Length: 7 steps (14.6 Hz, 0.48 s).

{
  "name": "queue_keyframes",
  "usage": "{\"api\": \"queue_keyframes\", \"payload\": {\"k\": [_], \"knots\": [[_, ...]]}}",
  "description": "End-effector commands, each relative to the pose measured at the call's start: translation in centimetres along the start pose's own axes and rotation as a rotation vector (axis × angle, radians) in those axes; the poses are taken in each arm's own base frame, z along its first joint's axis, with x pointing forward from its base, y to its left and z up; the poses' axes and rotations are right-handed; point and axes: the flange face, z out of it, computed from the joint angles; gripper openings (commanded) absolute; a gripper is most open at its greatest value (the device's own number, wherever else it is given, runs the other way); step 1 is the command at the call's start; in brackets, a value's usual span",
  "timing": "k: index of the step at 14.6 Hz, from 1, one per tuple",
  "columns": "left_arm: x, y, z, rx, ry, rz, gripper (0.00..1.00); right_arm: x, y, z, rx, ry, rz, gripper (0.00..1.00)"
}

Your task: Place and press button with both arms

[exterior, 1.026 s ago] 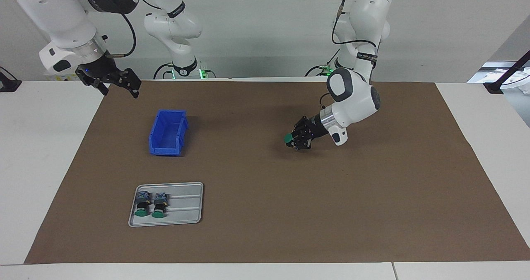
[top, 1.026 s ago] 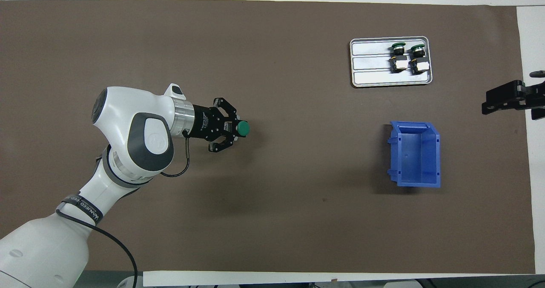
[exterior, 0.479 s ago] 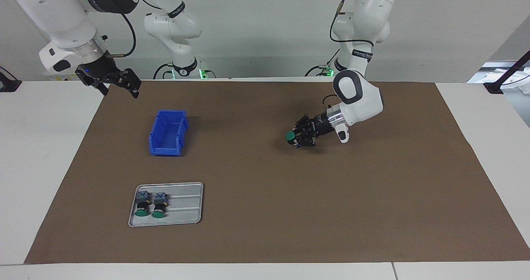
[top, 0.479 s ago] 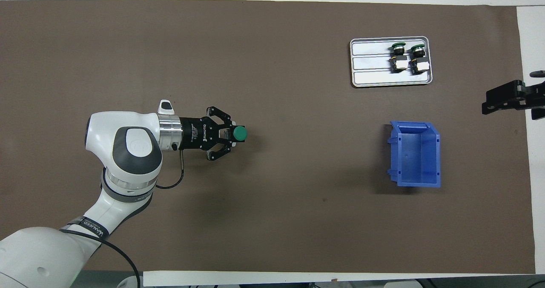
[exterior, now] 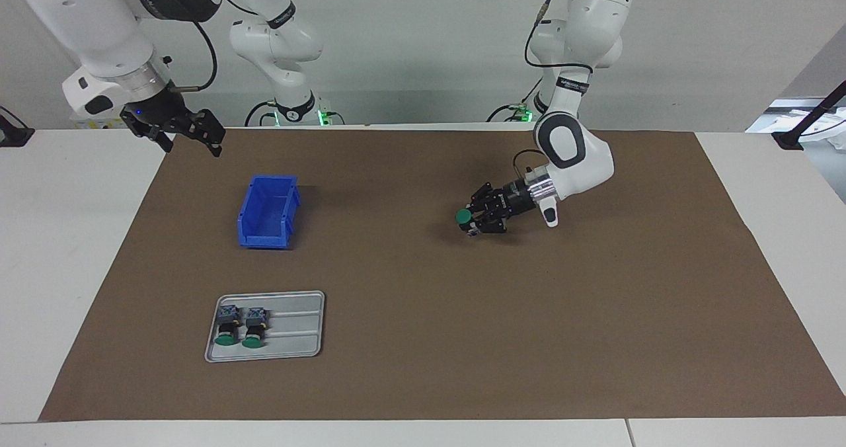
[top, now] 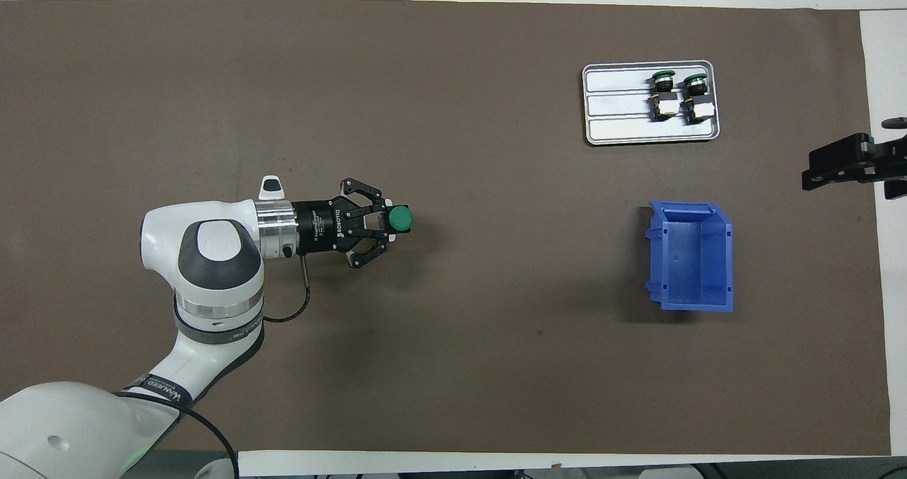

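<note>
My left arm's wrist has rolled and its elbow drawn back; the left gripper [exterior: 473, 221] clasps the button [exterior: 464, 217], green cap outward, low over the brown paper mat [top: 453, 365] mid-bench. My right gripper [exterior: 188, 133] waits spread wide above the mat's side edge. The white bench [exterior: 59, 248] carries a glossy blue bin [top: 691, 256] and ribbed metal tray [top: 616, 103].

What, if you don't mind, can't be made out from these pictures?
- Held button: both views show only its green cap; the left gripper covers its body, and whether it touches the mat is unclear.
- Right gripper: the overhead view's edge cuts it off.
- Blue bin: in the facing view its near wall hides part of the floor.
- Two buttons in the tray: markings too small.
</note>
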Motion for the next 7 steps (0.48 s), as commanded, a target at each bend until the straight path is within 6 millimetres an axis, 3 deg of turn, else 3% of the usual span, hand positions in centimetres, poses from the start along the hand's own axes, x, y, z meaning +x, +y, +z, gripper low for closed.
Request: {"api": "queue_keyframes", "payload": {"k": [1,7], "knots": [[0.2,-1.3,-0.9,-0.01,-0.025,0.016,0.2,-0.8,0.2,0.0,0.001,0.001,-0.017,0.98],[2.4,-2.5,-2.0,-0.061,-0.083,0.014,0.2,-0.8,0.3,0.0,-0.001,0.001,-0.017,0.98]]}}
